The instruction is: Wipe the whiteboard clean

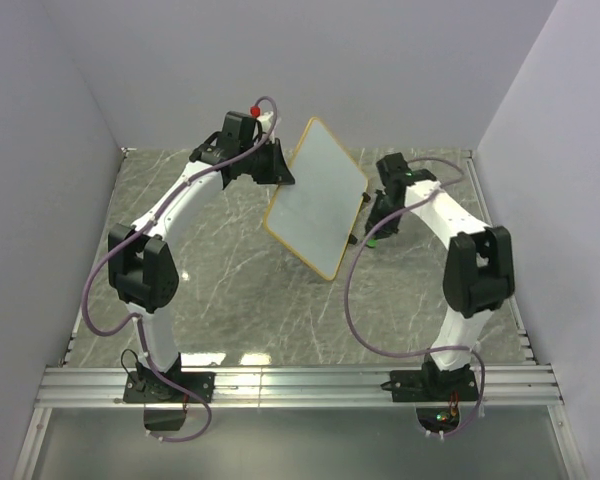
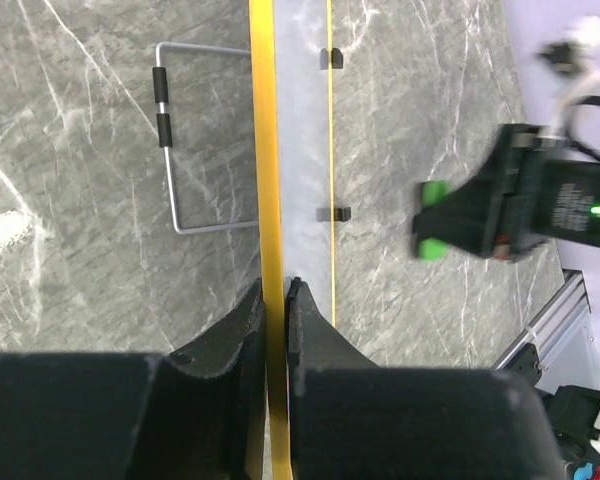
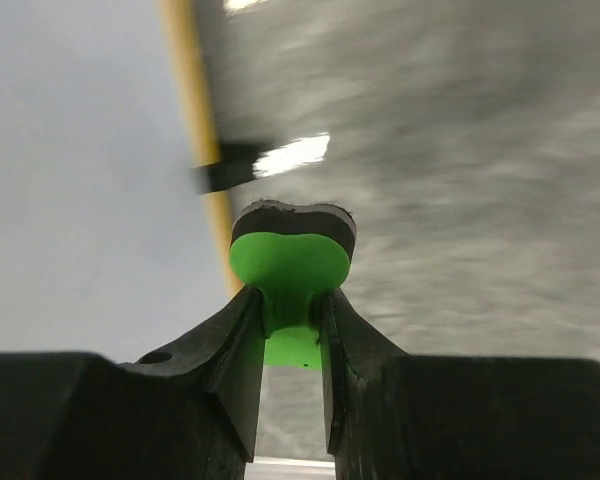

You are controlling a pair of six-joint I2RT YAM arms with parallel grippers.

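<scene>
Right gripper (image 3: 290,312) is clamped on the green eraser (image 3: 290,262); left gripper (image 2: 276,292) pinches the rim of the whiteboard (image 1: 318,197), held tilted; its face lies at ten o'clock from the eraser, just beside it; right arm isn't wiping

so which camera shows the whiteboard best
Top external: the whole whiteboard shows, tilted, face blank. Left wrist sees only its edge, clamped between the left fingers; right wrist catches a blurred stretch of rim.
</scene>
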